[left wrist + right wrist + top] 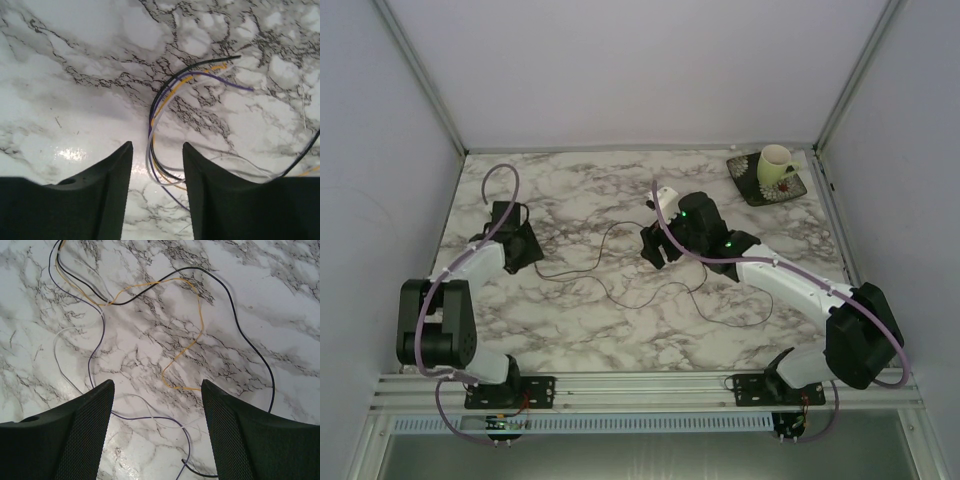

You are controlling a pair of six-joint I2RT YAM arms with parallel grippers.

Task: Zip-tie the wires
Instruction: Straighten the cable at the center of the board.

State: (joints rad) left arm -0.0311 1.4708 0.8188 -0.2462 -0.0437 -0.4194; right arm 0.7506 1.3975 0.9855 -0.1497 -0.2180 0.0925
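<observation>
Lower middle of the left wrist view: left gripper (157, 145) stands with jaws apart, straddling the bunched wires (160, 96), and looks placed to gather them for tying. Right gripper (156, 382), also wide open, hovers over loose loops spread across the table (280, 270).

I see wires (160, 100) sprawled mid-tabletop (570, 180) | their left stretch passes between the jaws of left claw (156, 147) | right claw (157, 382) above their right loops | cup (776, 163) on saucer (757, 190), far-right corner, well apart from wires
</observation>
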